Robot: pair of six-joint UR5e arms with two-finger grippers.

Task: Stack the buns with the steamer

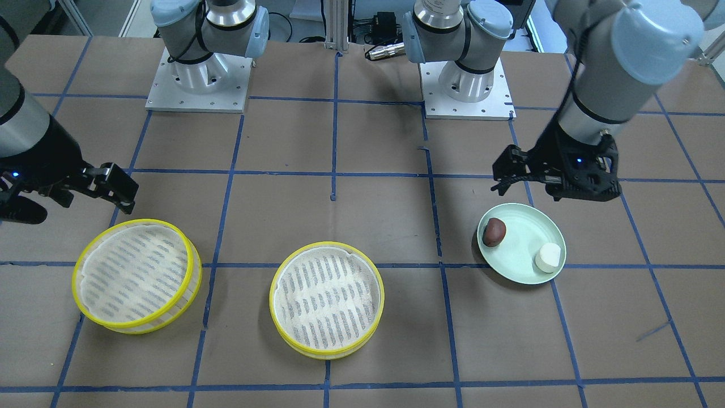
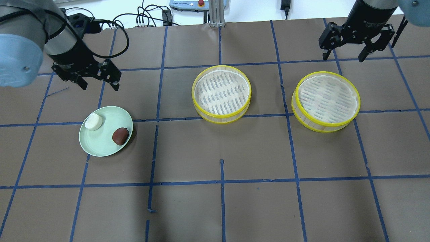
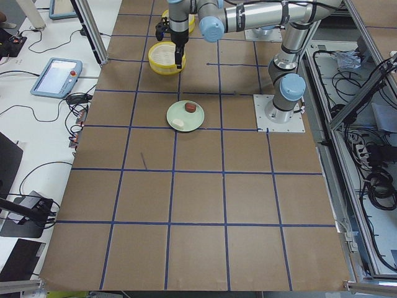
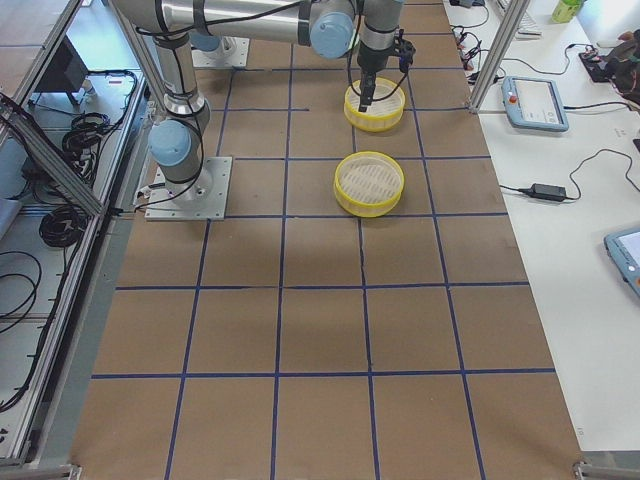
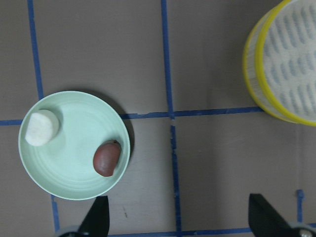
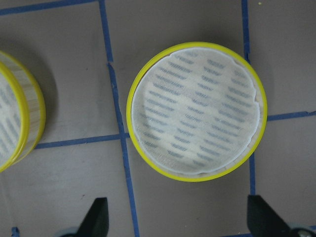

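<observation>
— Above the table near the plate, how does the left gripper (image 2: pixel 99 84) stand?

— Its fingers are spread wide with nothing between them. In its wrist view the pale green plate (image 2: pixel 102 148) lies off to one side, so it is not yet over either bun.

— And the buns themselves?

— Both are on the plate, apart from each other. The white bun (image 2: pixel 93 121) sits toward one edge and the reddish-brown bun (image 2: pixel 120 135) lies close to the opposite rim. Neither is in a steamer yet.

— The other arm?

— The right gripper (image 2: pixel 343 55) is equally wide open and empty, raised near the right steamer (image 2: pixel 326 101). The middle steamer (image 2: pixel 221 90) stands between that one and the plate, well apart from both. Each shows only its slotted liner.

— What could go wrong?

— The buns are small and rounded, so an off-centre closing would likely squeeze one out sideways or send it rolling. The brown one is the riskier. A finger coming down beside it could catch the rim and tip or shove the light plate. Later, setting one steamer on the other off-line could leave it perched crooked on the yellow rim.
</observation>
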